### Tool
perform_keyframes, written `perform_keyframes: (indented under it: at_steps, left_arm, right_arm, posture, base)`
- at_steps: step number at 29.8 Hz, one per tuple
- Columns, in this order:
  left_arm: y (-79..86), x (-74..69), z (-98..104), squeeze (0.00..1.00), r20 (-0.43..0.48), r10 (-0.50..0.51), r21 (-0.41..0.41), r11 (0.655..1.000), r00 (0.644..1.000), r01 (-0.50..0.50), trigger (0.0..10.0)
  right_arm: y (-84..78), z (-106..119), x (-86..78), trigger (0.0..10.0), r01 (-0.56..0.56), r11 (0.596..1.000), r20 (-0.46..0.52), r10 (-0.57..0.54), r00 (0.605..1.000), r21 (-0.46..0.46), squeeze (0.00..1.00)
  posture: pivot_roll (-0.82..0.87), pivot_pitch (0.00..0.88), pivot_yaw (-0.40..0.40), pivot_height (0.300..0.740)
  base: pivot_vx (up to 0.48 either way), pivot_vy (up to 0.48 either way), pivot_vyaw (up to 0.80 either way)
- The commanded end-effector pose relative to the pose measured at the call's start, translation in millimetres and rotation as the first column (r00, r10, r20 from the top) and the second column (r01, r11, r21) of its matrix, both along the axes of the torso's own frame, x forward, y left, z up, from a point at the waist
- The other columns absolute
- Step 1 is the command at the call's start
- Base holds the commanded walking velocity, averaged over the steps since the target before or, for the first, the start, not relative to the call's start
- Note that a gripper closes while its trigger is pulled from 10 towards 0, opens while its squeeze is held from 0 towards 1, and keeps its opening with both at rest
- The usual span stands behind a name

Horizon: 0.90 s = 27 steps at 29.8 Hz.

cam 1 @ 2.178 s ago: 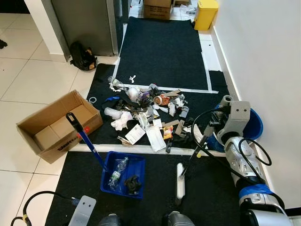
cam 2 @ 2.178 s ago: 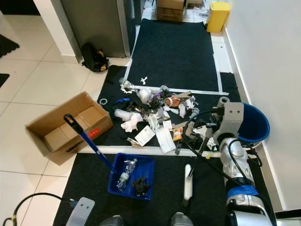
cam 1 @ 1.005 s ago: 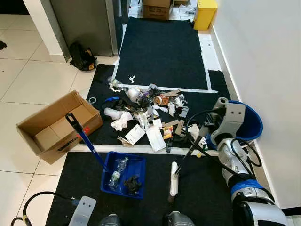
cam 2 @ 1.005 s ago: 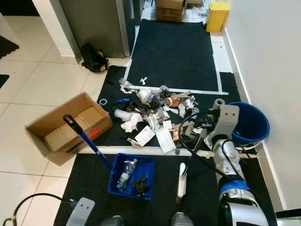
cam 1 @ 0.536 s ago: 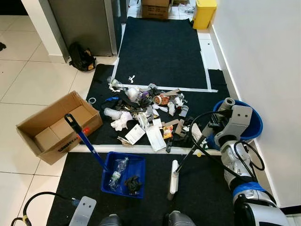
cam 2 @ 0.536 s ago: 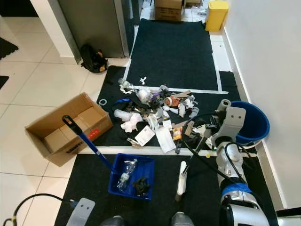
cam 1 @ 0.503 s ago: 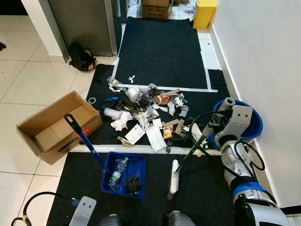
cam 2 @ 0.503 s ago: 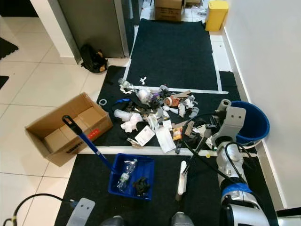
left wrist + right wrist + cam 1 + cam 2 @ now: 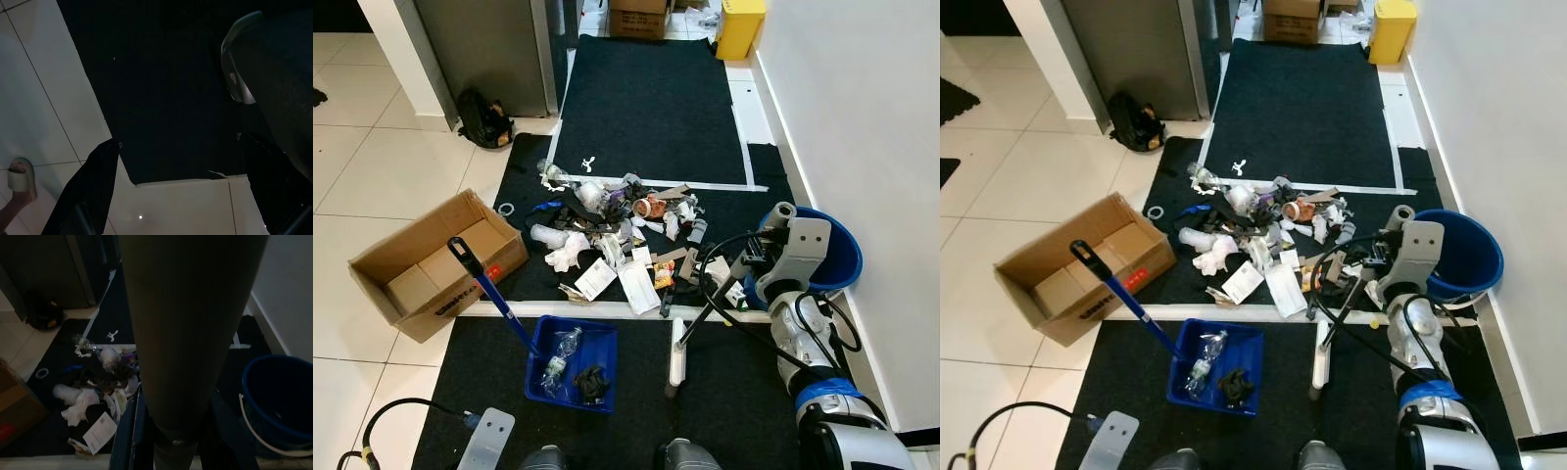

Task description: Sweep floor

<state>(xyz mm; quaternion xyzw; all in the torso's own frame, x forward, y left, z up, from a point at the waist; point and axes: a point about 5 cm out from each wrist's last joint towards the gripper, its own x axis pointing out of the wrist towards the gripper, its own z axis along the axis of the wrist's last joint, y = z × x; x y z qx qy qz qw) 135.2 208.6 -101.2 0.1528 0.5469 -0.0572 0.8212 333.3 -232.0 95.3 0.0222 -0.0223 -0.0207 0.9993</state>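
Nearest, on the black mat: blue dustpan holding a bottle and dark scraps, its handle slanting up to the left. Just right, white broom head on the mat, its dark handle clenched in the right gripper. Left gripper hanging idle, fingers spread apart. Beyond a white tape line, litter pile. Left, open cardboard box; right, blue bucket against the wall. Farther: black bag, yellow bin.

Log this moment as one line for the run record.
phase: sweeping | right gripper: shut on broom handle | broom head: on black mat, short of litter pile | dustpan: holds some trash | left arm: idle
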Motion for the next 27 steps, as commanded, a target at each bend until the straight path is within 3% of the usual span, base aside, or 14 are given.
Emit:
perform_keyframes:
  at_steps: [1, 2, 8, 9, 10, 12, 13, 19, 20, 21, 22, 23, 27]
  left_arm:
    - [-4.1, -14.9, -5.6, 0.00, -0.052, -0.011, -0.016, 1.000, 0.999, 0.010, 10.0]
    - [-3.5, -15.6, -5.7, 0.00, -0.054, -0.012, -0.015, 1.000, 0.998, 0.011, 10.0]
    - [-2.7, -16.3, -5.7, 0.00, -0.056, -0.013, -0.013, 1.000, 0.998, 0.013, 10.0]
    - [-2.3, -16.3, -5.7, 0.00, -0.056, -0.013, -0.013, 1.000, 0.998, 0.012, 10.0]
    - [-1.9, -16.4, -5.6, 0.00, -0.056, -0.014, -0.012, 1.000, 0.998, 0.013, 10.0]
    - [-1.7, -16.4, -5.6, 0.00, -0.056, -0.014, -0.012, 1.000, 0.998, 0.013, 10.0]
    - [-1.6, -16.4, -5.6, 0.00, -0.055, -0.014, -0.012, 1.000, 0.998, 0.013, 10.0]
    - [-1.5, -16.9, -5.7, 0.00, -0.056, -0.012, -0.013, 1.000, 0.998, 0.011, 10.0]
    - [-1.5, -17.0, -5.7, 0.00, -0.057, -0.012, -0.014, 1.000, 0.998, 0.011, 10.0]
    - [-1.5, -17.0, -5.7, 0.00, -0.057, -0.012, -0.014, 1.000, 0.998, 0.011, 10.0]
    - [-1.5, -17.1, -5.8, 0.00, -0.057, -0.012, -0.014, 1.000, 0.998, 0.012, 10.0]
    - [-1.6, -17.2, -5.8, 0.00, -0.057, -0.012, -0.014, 1.000, 0.998, 0.012, 10.0]
    - [-1.6, -17.1, -5.8, 0.00, -0.057, -0.012, -0.014, 1.000, 0.998, 0.012, 10.0]
  right_arm:
    - [1.9, -5.8, -3.2, 0.6, 0.002, 1.000, -0.006, -0.002, 1.000, -0.006, 0.00]
    - [2.7, -7.5, -3.7, 1.4, 0.002, 1.000, -0.012, -0.002, 1.000, -0.007, 0.00]
    - [4.4, -9.8, -4.2, 1.3, 0.002, 1.000, -0.021, -0.002, 1.000, -0.009, 0.00]
    - [5.1, -10.2, -4.1, 1.8, 0.001, 1.000, -0.022, -0.002, 1.000, -0.008, 0.00]
    - [5.4, -10.7, -4.2, 8.9, 0.003, 1.000, -0.024, -0.004, 1.000, -0.009, 0.00]
    - [5.5, -11.1, -4.2, 8.9, 0.005, 1.000, -0.026, -0.005, 1.000, -0.009, 0.00]
    - [5.3, -11.9, -4.4, 10.0, 0.008, 1.000, -0.030, -0.008, 1.000, -0.008, 0.00]
    - [3.8, -15.2, -5.8, 10.0, 0.024, 1.000, -0.041, -0.025, 0.999, -0.006, 0.00]
    - [3.3, -15.3, -5.9, 10.0, 0.028, 1.000, -0.042, -0.029, 0.999, -0.009, 0.40]
    - [3.3, -15.3, -5.9, 10.0, 0.028, 1.000, -0.042, -0.029, 0.999, -0.009, 0.40]
    - [2.5, -15.4, -6.1, 10.0, 0.034, 0.999, -0.042, -0.034, 0.999, -0.011, 0.90]
    - [2.1, -15.4, -6.2, 10.0, 0.035, 0.999, -0.042, -0.036, 0.998, -0.010, 0.95]
    - [2.0, -15.5, -6.2, 10.0, 0.035, 0.999, -0.042, -0.035, 0.998, -0.008, 0.98]
  posture:
    - [0.08, 0.173, 0.031, 0.740]
    - [0.08, 0.176, 0.034, 0.740]
    - [0.08, 0.176, 0.034, 0.740]
    - [0.08, 0.177, 0.036, 0.740]
    - [0.08, 0.177, 0.036, 0.740]
    - [0.08, 0.177, 0.036, 0.740]
    - [0.08, 0.177, 0.036, 0.740]
    - [0.08, 0.177, 0.036, 0.740]
    - [0.08, 0.177, 0.036, 0.740]
    - [0.08, 0.177, 0.036, 0.740]
    - [0.08, 0.177, 0.036, 0.740]
    - [0.08, 0.177, 0.036, 0.740]
    - [0.08, 0.177, 0.036, 0.740]
  base:
    - [0.000, 0.000, 0.00]
    - [0.000, 0.000, 0.00]
    - [0.000, 0.000, 0.00]
    - [0.000, 0.000, 0.00]
    - [0.000, 0.000, 0.00]
    - [0.000, 0.000, 0.00]
    - [0.000, 0.000, 0.00]
    - [0.000, 0.000, 0.00]
    - [0.000, 0.000, 0.00]
    - [0.000, 0.000, 0.00]
    - [0.000, 0.000, 0.00]
    - [0.000, 0.000, 0.00]
    - [0.000, 0.000, 0.00]
